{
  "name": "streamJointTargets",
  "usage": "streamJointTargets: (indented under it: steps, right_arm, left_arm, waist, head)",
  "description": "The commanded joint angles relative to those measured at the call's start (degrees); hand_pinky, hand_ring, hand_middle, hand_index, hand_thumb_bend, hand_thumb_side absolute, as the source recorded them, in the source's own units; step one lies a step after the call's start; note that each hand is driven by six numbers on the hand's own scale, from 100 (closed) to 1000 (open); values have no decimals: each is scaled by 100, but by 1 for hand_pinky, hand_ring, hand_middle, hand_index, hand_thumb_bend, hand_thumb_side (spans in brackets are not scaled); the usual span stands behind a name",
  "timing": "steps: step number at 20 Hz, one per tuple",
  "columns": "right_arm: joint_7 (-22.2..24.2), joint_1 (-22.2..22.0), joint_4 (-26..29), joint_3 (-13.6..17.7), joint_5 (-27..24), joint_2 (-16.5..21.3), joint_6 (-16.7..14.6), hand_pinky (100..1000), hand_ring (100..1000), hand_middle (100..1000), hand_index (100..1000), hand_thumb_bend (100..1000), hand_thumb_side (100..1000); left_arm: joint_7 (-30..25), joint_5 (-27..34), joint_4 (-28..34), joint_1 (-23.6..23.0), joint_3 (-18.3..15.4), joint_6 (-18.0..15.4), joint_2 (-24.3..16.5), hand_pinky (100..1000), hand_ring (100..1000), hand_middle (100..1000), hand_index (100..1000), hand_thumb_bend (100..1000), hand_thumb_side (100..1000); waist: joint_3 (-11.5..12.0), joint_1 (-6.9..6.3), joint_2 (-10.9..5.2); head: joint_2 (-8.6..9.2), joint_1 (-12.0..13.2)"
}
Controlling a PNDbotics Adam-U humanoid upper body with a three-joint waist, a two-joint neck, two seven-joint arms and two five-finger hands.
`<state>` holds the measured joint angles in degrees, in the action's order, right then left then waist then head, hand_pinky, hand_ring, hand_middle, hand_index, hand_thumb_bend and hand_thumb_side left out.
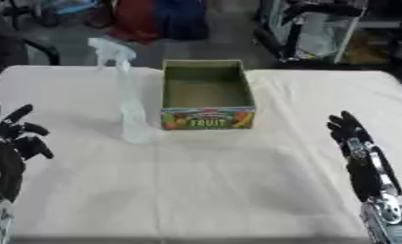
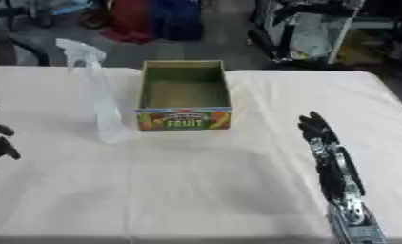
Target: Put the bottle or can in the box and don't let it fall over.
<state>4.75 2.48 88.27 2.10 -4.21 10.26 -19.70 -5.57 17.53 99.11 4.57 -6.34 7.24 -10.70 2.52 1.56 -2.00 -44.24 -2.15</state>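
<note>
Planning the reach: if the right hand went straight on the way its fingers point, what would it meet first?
Probably nothing: the right hand points up-table, right of the fruit box; only bare table ahead, though depth is unclear.

Left hand (image 1: 13, 143): black, at the lower left edge of the view, fingers spread and loosely bent, pointing up and rightward, holding nothing. Right hand (image 1: 352, 131): black with silver joints, at the lower right, fingers straight and together, pointing up, holding nothing; its forearm runs down to the bottom edge.

Clear plastic bottle (image 1: 129, 102) (matt cloth (image 1: 237, 190))
</note>
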Motion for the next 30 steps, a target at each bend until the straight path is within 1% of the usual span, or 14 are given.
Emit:
streamJointTargets:
  steps: [1, 2, 3, 4, 5, 6, 7, 8, 9, 12, 15, 19, 24, 30]
  right_arm:
    - [28, 59, 125, 15, 40, 47, -13, 1000, 947, 898, 993, 100, 812]
    - [31, 58, 123, 14, 39, 46, -13, 1000, 947, 898, 993, 100, 813]
    - [32, 57, 120, 12, 38, 47, -12, 1000, 948, 898, 993, 100, 813]
    - [36, 56, 116, 8, 37, 46, -10, 1000, 948, 898, 993, 100, 813]
    - [41, 57, 114, 3, 35, 45, -11, 1000, 948, 899, 993, 100, 814]
    - [47, 59, 114, -3, 33, 42, -11, 1000, 948, 899, 993, 100, 813]
    - [52, 61, 113, -6, 31, 40, -12, 1000, 948, 898, 993, 100, 814]
    - [55, 62, 112, -7, 29, 39, -11, 1000, 948, 899, 993, 100, 814]
    - [56, 62, 108, -8, 26, 39, -10, 1000, 948, 899, 993, 100, 815]
    - [60, 70, 103, -14, 20, 36, -10, 1000, 948, 899, 993, 100, 817]
    - [65, 75, 102, -18, 14, 34, -9, 1000, 948, 899, 993, 100, 818]
    - [79, 95, 106, -27, 8, 28, -8, 1000, 948, 899, 993, 100, 818]
    - [91, 117, 111, -35, 5, 17, -7, 1000, 948, 899, 993, 100, 816]
    - [106, 132, 112, -48, -2, 5, -4, 1000, 948, 899, 993, 100, 816]
  left_arm:
    - [-31, 1244, -118, 200, 67, 64, 25, 129, 164, 292, 901, 574, 1000]
    - [10, 1788, -206, 273, 97, 76, 24, 103, 124, 246, 909, 584, 1000]
    - [69, 2314, -291, 354, 133, 69, 16, 100, 100, 201, 922, 630, 1000]
    - [138, 2846, -392, 450, 187, 67, 4, 100, 100, 184, 928, 666, 1000]
    - [198, 3323, -484, 540, 234, 58, -1, 100, 100, 142, 948, 766, 1000]
    - [246, 3802, -584, 645, 285, 45, 5, 100, 100, 140, 950, 779, 1000]
    - [266, 4238, -676, 747, 341, 45, 6, 100, 100, 134, 975, 867, 1000]
    - [254, 4602, -756, 836, 393, 63, -2, 100, 100, 134, 979, 870, 1000]
    - [218, 4894, -822, 920, 439, 94, -3, 100, 100, 129, 1000, 895, 1000]
    - [89, 5605, -1035, 1192, 540, 236, 28, 100, 100, 130, 1000, 905, 1000]
    - [97, 5944, -1174, 1355, 594, 330, 74, 100, 100, 127, 1000, 893, 1000]
    - [351, 6218, -1325, 1563, 687, 457, 201, 100, 100, 131, 1000, 879, 1000]
    - [516, 6311, -1390, 1703, 729, 524, 247, 100, 100, 140, 1000, 873, 1000]
    - [571, 6351, -1446, 1905, 732, 532, 255, 100, 100, 140, 1000, 869, 1000]
  waist:
    - [-10, -6, -30]
    - [-16, -7, -33]
    - [-22, -7, -35]
    - [-30, -8, -37]
    - [-39, -8, -38]
    - [-49, -8, -38]
    - [-62, -9, -38]
    - [-72, -10, -37]
    - [-85, -12, -35]
    - [-123, -17, -27]
    - [-149, -21, -20]
    - [-198, -28, -4]
    - [-252, -30, 5]
    - [-298, -24, 7]
  head:
    - [12, 5]
    - [12, 8]
    - [12, 15]
    - [12, 21]
    - [12, 27]
    - [12, 30]
    - [12, 32]
    - [12, 34]
    - [12, 38]
    - [12, 33]
    - [12, 32]
    - [12, 28]
    - [12, 33]
    - [12, 42]
